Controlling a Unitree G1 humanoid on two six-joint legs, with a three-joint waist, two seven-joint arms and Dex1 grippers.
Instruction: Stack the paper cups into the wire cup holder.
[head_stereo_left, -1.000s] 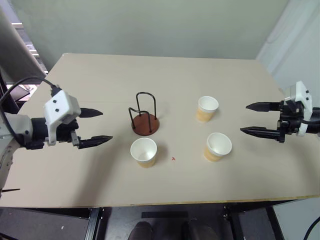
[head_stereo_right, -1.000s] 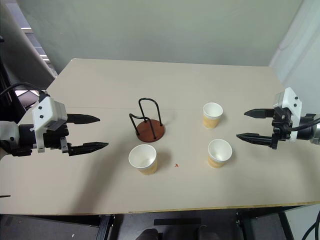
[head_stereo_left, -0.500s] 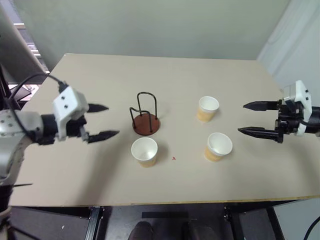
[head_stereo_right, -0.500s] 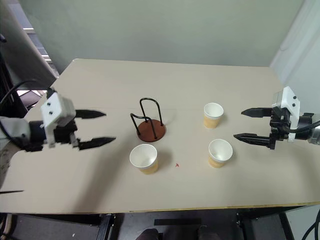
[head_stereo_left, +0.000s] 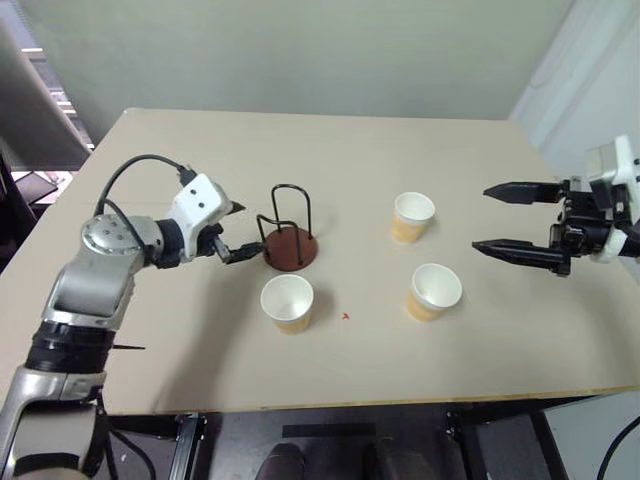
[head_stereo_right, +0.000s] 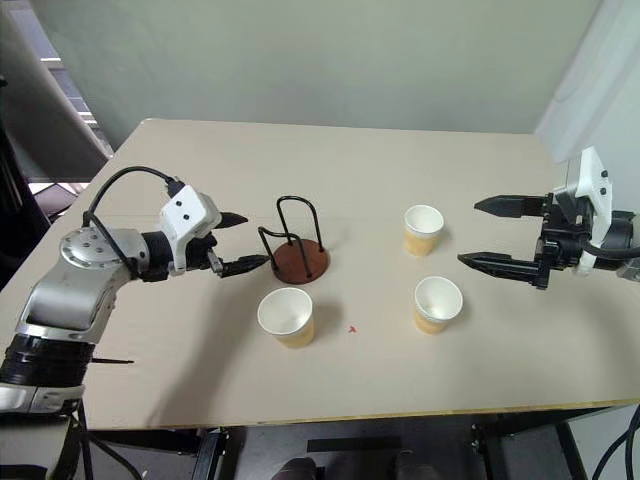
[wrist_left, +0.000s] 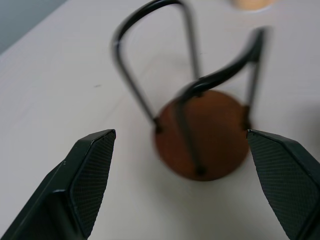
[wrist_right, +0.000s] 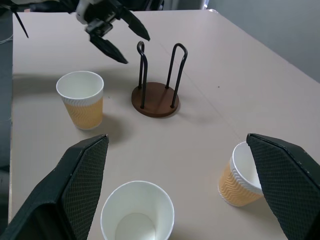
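Note:
The wire cup holder (head_stereo_left: 291, 245) stands upright at mid-table, a brown disc with black wire loops and nothing inside. Three paper cups sit upright and apart: one (head_stereo_left: 287, 303) just in front of the holder, one (head_stereo_left: 413, 216) to its right, one (head_stereo_left: 434, 291) nearer the front right. My left gripper (head_stereo_left: 245, 232) is open, its tips just left of the holder, not touching; in the left wrist view the holder (wrist_left: 202, 135) sits between the fingers (wrist_left: 90, 170). My right gripper (head_stereo_left: 482, 218) hangs open and empty above the table, right of the two right-hand cups.
The beige table (head_stereo_left: 200, 360) runs wide around the objects. A small red mark (head_stereo_left: 346, 316) lies between the front cups. A pale wall rises behind the far edge, and the table's front edge is close below the cups.
My left gripper has swung in from the table's left side towards the holder and now has its tips beside it. The right gripper has lifted slightly. Cups and holder have stayed put.

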